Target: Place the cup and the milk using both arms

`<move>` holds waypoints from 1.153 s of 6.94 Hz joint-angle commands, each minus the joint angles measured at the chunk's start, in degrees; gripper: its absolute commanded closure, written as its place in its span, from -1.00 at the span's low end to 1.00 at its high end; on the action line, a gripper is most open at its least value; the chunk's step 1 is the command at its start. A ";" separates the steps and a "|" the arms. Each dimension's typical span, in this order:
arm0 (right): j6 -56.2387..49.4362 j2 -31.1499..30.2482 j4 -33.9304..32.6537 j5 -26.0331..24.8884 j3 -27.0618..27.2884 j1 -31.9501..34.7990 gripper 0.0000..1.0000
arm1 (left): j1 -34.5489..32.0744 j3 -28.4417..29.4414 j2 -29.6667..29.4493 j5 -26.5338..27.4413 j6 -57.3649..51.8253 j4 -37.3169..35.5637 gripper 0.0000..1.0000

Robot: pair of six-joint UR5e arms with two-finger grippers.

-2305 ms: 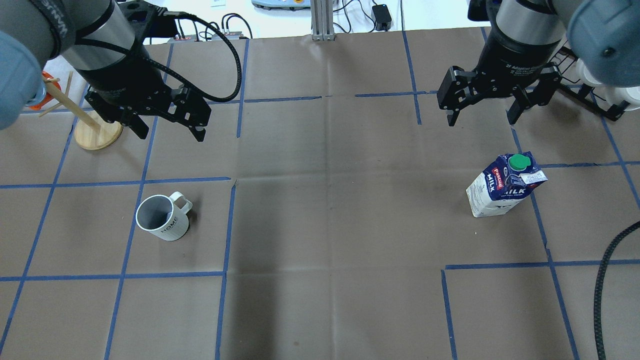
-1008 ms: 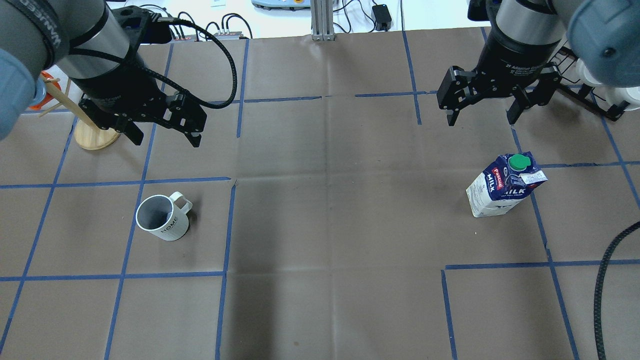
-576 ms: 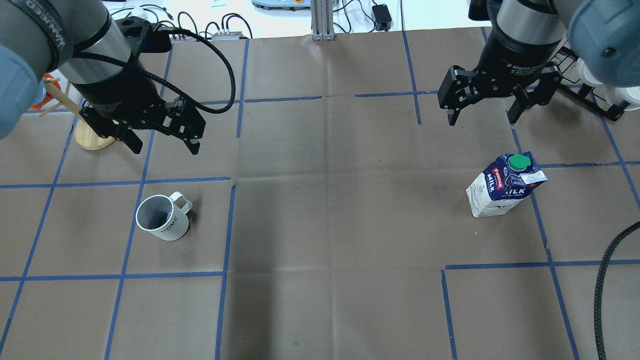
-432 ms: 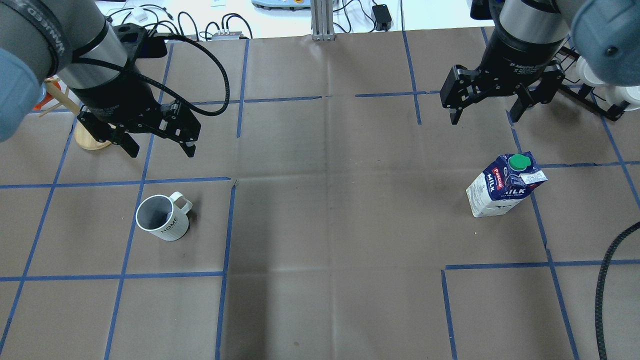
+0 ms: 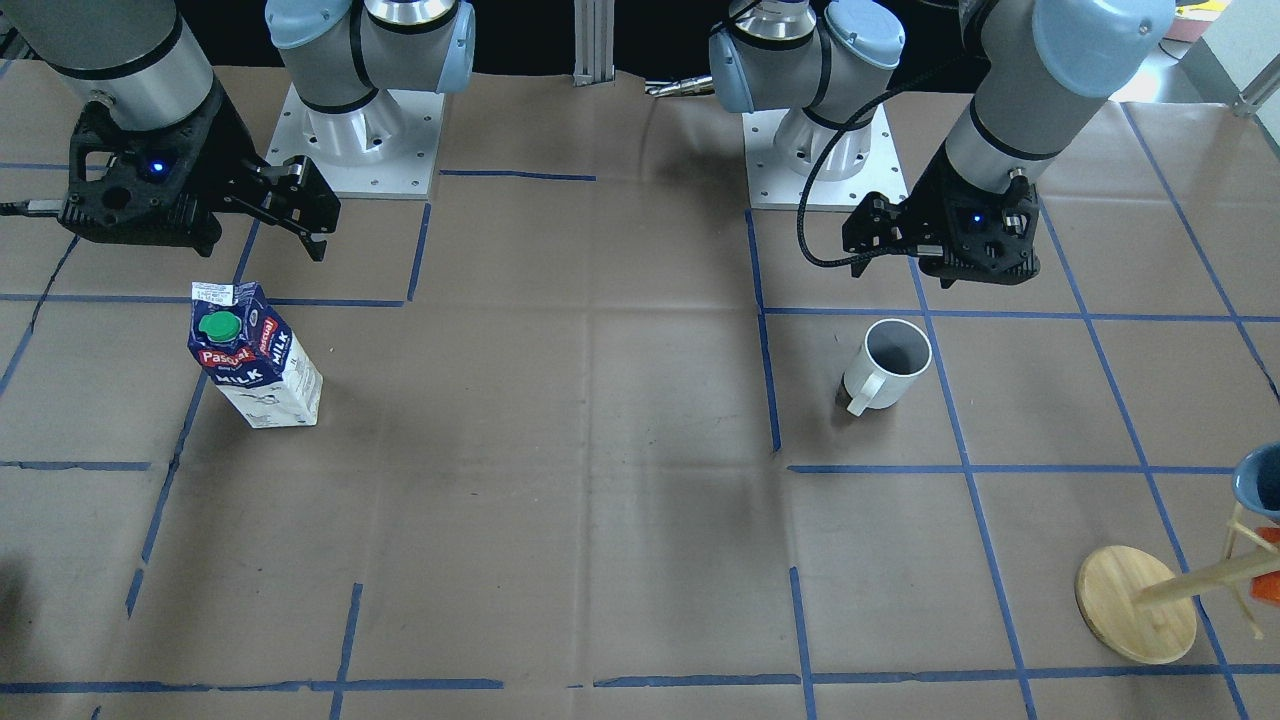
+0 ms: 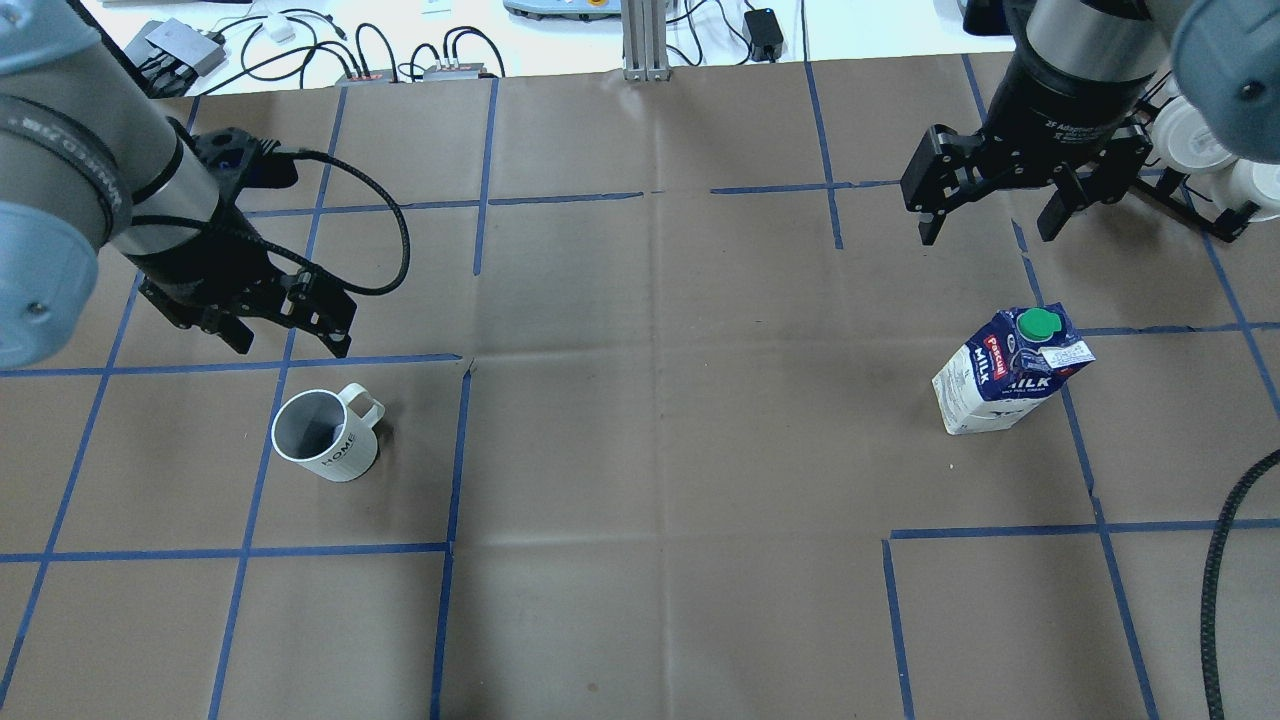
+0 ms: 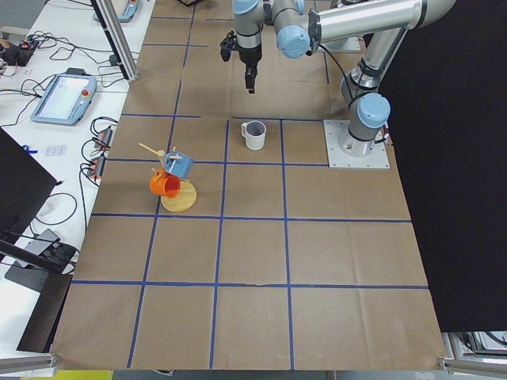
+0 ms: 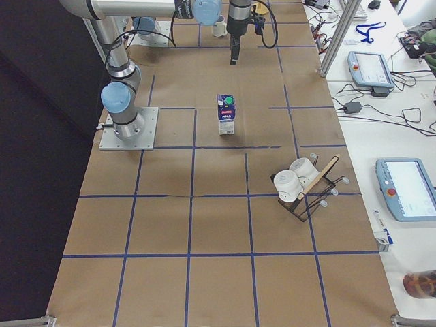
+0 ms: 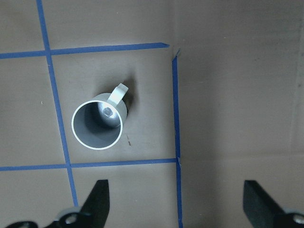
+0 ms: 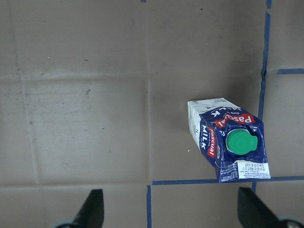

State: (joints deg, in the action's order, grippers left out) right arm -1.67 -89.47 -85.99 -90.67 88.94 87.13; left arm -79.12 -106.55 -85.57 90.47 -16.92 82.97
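Note:
The white cup (image 6: 325, 437) stands upright on the brown paper, handle pointing far-right; it also shows in the front view (image 5: 890, 362) and the left wrist view (image 9: 97, 124). My left gripper (image 6: 290, 345) is open and empty, hovering just beyond the cup. The milk (image 6: 1010, 370) stands upright at the right, green cap on top, and shows in the front view (image 5: 250, 355) and the right wrist view (image 10: 228, 140). My right gripper (image 6: 985, 235) is open and empty, above the table beyond the milk.
A wooden mug stand (image 5: 1135, 603) with a blue and an orange mug stands at the far left. A black wire rack (image 6: 1200, 160) with white cups is at the far right. Blue tape lines grid the paper. A black cable (image 6: 1215, 560) hangs at the right edge.
My left gripper has moved nearer and lower, from by the wooden stand to just beyond the cup. My right gripper has shifted slightly right. Cup and milk have not moved.

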 commanded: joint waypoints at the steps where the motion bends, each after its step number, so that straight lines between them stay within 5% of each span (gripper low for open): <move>1: -0.09 0.00 0.12 0.23 0.09 -0.04 -1.00 | 5.87 -5.75 -1.25 3.30 -6.76 -6.31 -1.00; 4: -0.09 0.00 0.12 0.23 0.09 -0.04 -1.00 | 8.28 -11.30 -5.37 3.40 -14.69 -19.12 -0.99; 8: -0.09 0.00 0.12 0.23 0.09 -0.04 -1.00 | 8.28 -11.75 -9.95 3.22 -14.89 -21.18 -0.91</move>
State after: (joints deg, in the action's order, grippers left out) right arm -1.76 -89.47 -85.87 -90.44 89.03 87.03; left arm -70.84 -118.18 -94.01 93.76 -31.94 62.19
